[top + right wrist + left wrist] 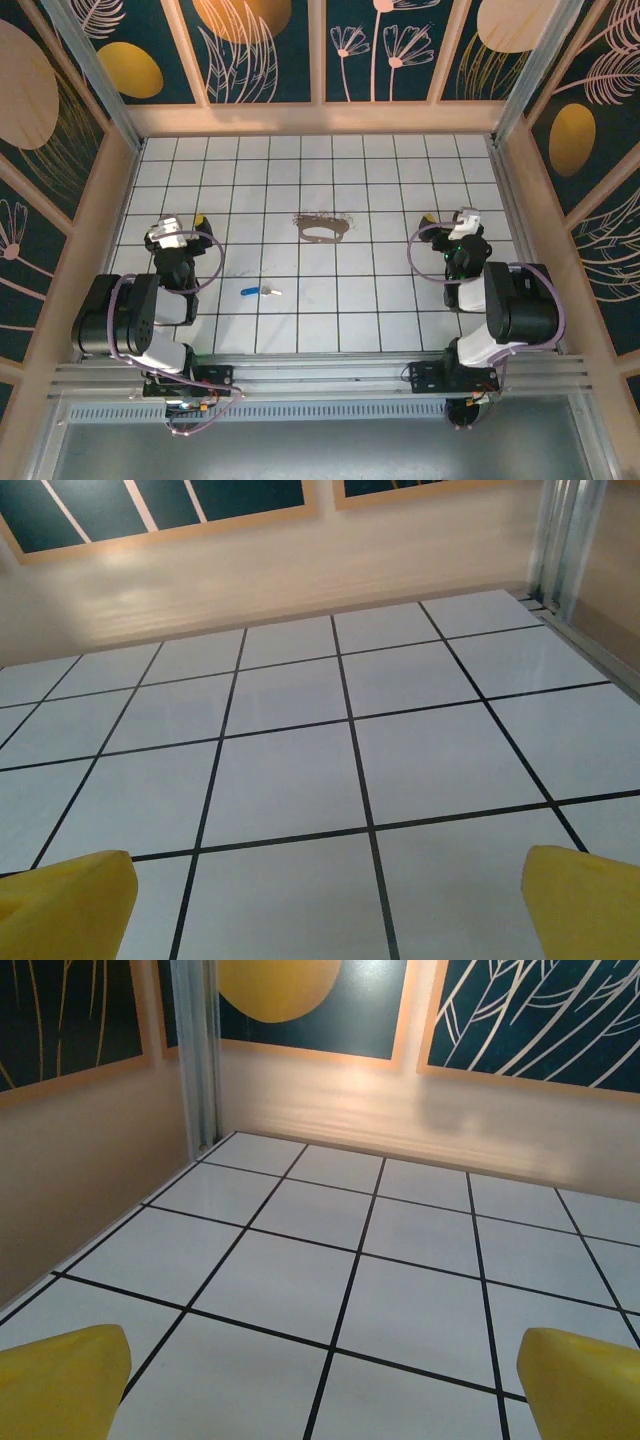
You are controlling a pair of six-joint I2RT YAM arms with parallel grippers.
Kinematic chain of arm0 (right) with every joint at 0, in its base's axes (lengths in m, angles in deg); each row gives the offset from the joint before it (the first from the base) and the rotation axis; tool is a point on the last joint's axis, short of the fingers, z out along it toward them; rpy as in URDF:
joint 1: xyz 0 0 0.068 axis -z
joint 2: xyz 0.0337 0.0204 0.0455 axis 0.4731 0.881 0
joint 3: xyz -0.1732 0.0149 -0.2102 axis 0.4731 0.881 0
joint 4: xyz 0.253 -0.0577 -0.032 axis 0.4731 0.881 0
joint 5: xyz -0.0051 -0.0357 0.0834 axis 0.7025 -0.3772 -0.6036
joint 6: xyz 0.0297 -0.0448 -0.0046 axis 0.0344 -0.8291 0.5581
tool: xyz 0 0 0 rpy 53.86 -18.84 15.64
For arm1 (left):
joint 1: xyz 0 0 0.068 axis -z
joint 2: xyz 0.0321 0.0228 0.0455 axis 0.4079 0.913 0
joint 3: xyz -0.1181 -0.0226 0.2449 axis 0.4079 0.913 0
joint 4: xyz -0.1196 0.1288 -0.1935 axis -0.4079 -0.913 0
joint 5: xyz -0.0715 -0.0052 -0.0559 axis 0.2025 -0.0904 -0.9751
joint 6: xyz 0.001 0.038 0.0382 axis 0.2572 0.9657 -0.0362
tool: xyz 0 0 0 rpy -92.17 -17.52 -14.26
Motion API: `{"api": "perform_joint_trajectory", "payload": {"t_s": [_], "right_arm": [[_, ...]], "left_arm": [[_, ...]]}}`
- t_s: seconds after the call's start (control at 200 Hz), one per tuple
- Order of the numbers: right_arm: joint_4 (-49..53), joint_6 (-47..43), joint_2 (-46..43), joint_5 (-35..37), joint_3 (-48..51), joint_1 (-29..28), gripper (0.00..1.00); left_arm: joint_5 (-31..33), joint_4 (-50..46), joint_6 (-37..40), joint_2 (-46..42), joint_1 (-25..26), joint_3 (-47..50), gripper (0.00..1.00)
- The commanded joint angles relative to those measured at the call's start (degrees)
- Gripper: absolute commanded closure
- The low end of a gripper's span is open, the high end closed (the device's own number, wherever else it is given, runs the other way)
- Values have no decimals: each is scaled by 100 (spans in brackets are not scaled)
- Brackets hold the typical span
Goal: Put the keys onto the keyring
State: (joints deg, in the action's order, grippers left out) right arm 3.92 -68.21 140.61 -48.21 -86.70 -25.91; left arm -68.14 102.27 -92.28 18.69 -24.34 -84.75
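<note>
The key (258, 291), silver with a bright blue head, lies flat on the white tiled floor left of centre. The brown strap keyring (322, 227) lies about two tiles farther back, near the middle. My left gripper (181, 221) rests at the left side, over a tile to the left of the key and slightly behind it. Its yellow fingertips (60, 1380) stand wide apart over bare tiles, so the left gripper (320, 1390) is open and empty. My right gripper (447, 219) sits at the right, several tiles from the keyring. The right gripper (320, 905) is open too, fingertips (585, 900) spread over bare floor.
Beige walls (320, 118) with dark floral panels enclose the floor on three sides. A metal corner post (195, 1055) rises ahead of the left gripper and another post (570, 540) ahead of the right one. Purple cable loops (205, 262) hang by each arm.
</note>
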Motion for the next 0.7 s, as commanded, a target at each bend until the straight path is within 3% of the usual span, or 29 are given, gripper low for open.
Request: {"api": "perform_joint_trajectory", "payload": {"t_s": [0.0, 0.696], "right_arm": [[-49, -75, 24, -115, -108, 37, 1], [173, -14, -122, -102, -170, 75, 1]], "left_arm": [[-28, -28, -33, -10, -25, -108, 1], [-23, -314, -51, -252, -25, -155, 1]]}}
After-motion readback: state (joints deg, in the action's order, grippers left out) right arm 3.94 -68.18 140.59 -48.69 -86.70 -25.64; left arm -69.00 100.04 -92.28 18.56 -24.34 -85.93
